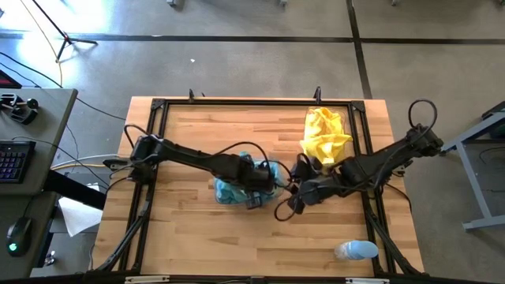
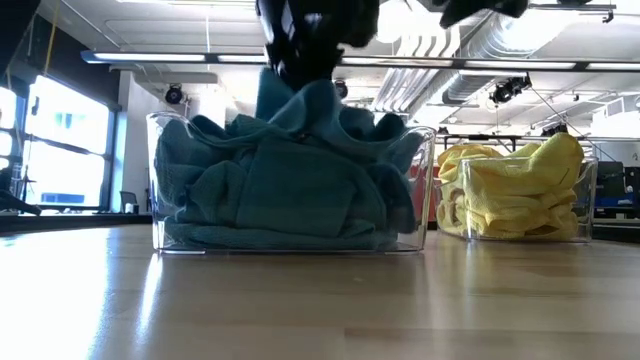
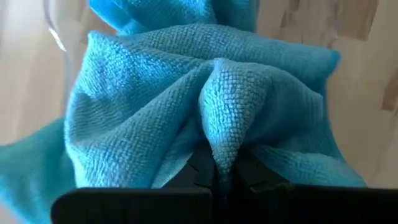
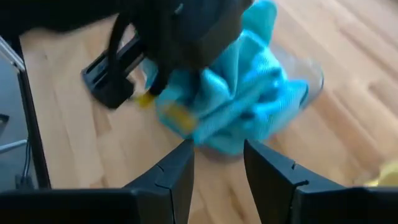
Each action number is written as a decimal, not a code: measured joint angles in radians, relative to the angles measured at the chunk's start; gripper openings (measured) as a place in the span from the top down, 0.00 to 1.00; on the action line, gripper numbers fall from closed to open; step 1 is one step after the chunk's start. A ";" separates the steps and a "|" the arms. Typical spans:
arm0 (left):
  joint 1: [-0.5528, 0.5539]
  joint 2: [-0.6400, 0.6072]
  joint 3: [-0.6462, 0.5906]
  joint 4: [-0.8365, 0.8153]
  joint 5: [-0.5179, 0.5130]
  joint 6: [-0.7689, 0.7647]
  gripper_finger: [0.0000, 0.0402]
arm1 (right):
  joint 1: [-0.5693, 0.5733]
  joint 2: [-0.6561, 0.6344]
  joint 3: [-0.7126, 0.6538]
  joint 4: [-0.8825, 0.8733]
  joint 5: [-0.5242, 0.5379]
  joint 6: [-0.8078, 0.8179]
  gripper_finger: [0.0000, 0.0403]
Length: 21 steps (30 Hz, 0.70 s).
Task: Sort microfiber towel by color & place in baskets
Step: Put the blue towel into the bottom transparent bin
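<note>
Wooden table [image 1: 197, 229] | left gripper [image 3: 217, 177] pinching teal towel [image 3: 205, 106] fold upright | basket [image 2: 160, 180]

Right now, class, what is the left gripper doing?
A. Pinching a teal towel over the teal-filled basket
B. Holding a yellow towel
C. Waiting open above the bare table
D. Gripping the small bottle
A: the left gripper is shut on a fold of a teal towel, above the basket heaped with teal cloths.

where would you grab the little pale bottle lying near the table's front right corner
The bottle lies on its side near the table edge, long axis running left to right. Judging by that pose, come straight down from above with the right gripper, the nearer one, and close across the middle of the body, fingers on either side of its width.
</note>
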 joint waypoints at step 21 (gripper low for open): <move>0.111 -0.010 -0.319 0.490 0.172 -0.176 0.97 | 0.226 0.001 -0.001 -0.149 0.131 0.299 0.67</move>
